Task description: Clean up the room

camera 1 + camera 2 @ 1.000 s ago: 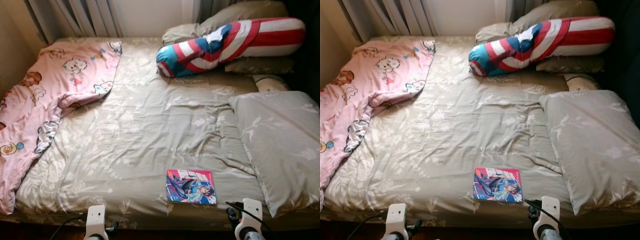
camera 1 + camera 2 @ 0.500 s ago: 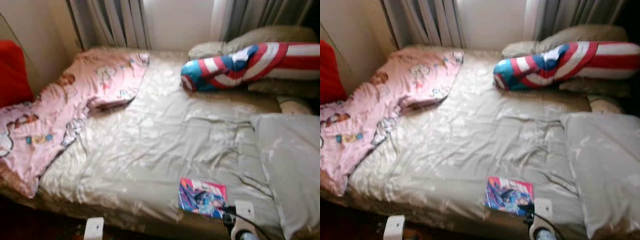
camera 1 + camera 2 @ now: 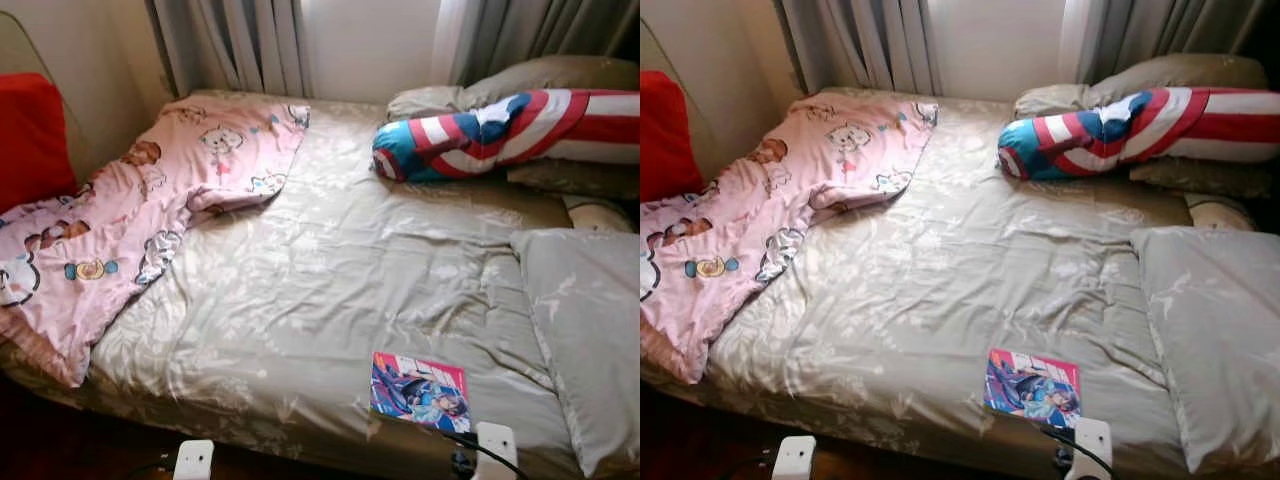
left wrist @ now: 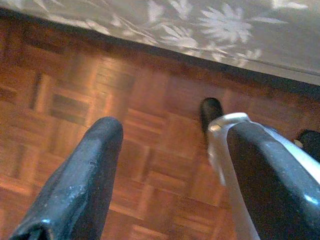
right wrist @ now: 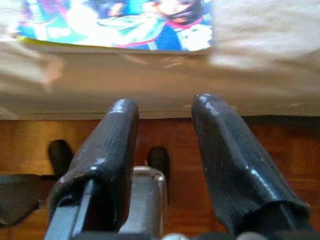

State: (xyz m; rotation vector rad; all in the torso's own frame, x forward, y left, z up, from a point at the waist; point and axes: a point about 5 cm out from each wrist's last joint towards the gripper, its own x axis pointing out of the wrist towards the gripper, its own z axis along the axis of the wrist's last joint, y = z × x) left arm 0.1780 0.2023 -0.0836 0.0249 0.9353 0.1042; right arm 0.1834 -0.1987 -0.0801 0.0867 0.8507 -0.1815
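Observation:
A colourful comic book (image 3: 419, 391) lies flat near the front edge of the bed (image 3: 330, 270), right of centre. In the right wrist view the same book (image 5: 115, 22) sits just beyond my right gripper (image 5: 162, 120), which is open with nothing between its fingers and hangs above mattress height over the floor. My left gripper (image 4: 175, 150) is open over the wooden parquet floor (image 4: 75, 95) beside the bed's edge. A pink cartoon-print blanket (image 3: 130, 200) is bunched over the bed's left side and hangs off it.
A long red, white and blue bolster (image 3: 500, 130) lies at the back right among grey pillows. A large grey pillow (image 3: 590, 330) covers the right edge. A red object (image 3: 30, 135) stands at the far left by the wall. Curtains (image 3: 230, 45) hang behind.
The camera has swung left and pulled back a little: the red object and more of the pink blanket came into view. The things on the bed have not moved.

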